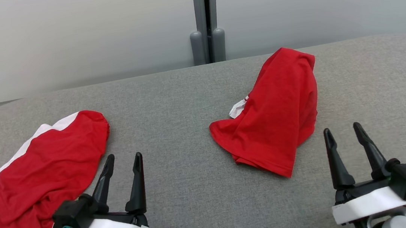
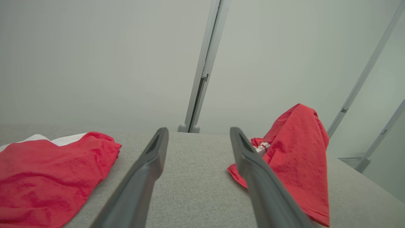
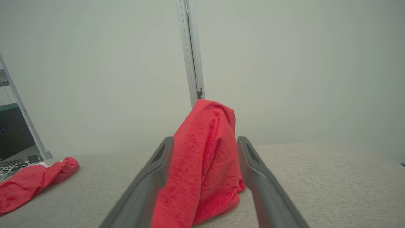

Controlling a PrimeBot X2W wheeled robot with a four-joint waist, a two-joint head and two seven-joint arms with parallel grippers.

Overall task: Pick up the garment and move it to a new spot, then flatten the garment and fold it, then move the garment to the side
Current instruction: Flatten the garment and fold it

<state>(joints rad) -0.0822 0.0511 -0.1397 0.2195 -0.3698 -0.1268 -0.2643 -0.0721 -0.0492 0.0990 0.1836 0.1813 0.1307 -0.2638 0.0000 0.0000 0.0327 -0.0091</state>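
Pick-up not yet begun: left claw (image 1: 124,156) and right claw (image 1: 341,127) both stand apart, empty, near the surface's (image 1: 187,104) front edge. The heaped red garment (image 1: 278,113) lies right of centre; the right claw should probably reach forward and pinch it.

Red garment (image 1: 278,113) heaped at right, red-white garment (image 1: 43,172) rumpled at left

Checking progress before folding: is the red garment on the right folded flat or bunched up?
Bunched up: the right garment rises in a crumpled peak off the grey surface.
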